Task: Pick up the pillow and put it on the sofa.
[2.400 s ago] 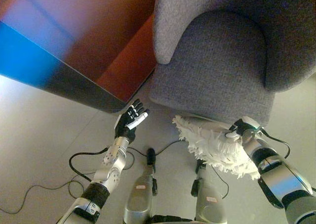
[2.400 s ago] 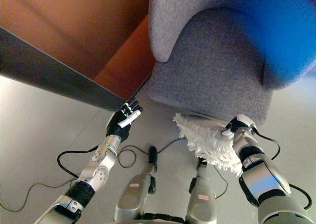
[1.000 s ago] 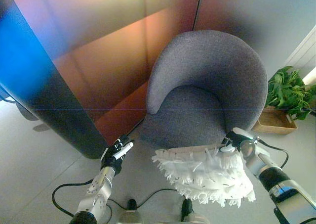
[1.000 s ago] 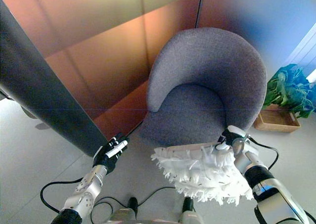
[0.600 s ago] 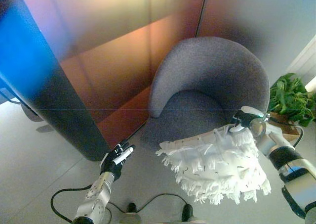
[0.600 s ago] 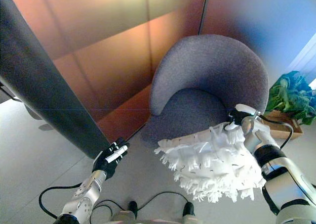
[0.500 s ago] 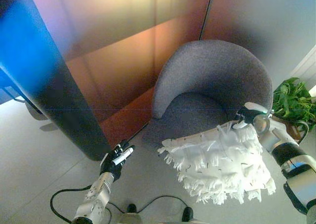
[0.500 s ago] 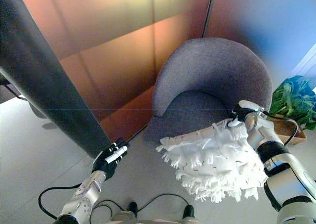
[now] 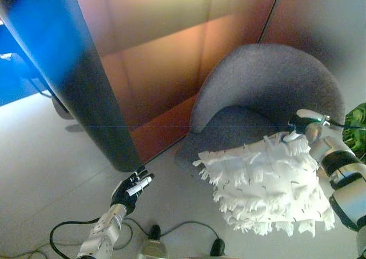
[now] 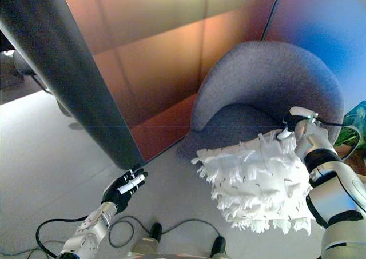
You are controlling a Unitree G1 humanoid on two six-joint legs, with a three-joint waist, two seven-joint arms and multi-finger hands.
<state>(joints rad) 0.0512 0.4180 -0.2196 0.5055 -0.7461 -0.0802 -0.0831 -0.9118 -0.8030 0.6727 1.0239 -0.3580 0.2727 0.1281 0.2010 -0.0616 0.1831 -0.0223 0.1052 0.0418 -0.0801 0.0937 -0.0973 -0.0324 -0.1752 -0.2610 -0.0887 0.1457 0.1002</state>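
Note:
A white shaggy pillow [image 9: 266, 182] hangs in the air in front of the grey round sofa chair [image 9: 269, 93], its top edge over the seat's front right. My right hand [image 9: 305, 127] is shut on the pillow's upper right corner and holds it up. It also shows in the right eye view [image 10: 298, 123], with the pillow [image 10: 254, 182] below it. My left hand [image 9: 130, 189] is open and empty, low at the left, above the pale floor and well clear of the pillow.
A dark grey pillar [image 9: 86, 87] stands at the left of the chair, with an orange-brown wall panel [image 9: 166, 59] behind. A green plant [image 9: 359, 122] shows at the right edge. Pale floor [image 9: 51, 173] lies at the left.
The view has swung up and to the left. My right hand has lifted the pillow from near the floor up to the chair's seat level. My left hand has stayed low and open.

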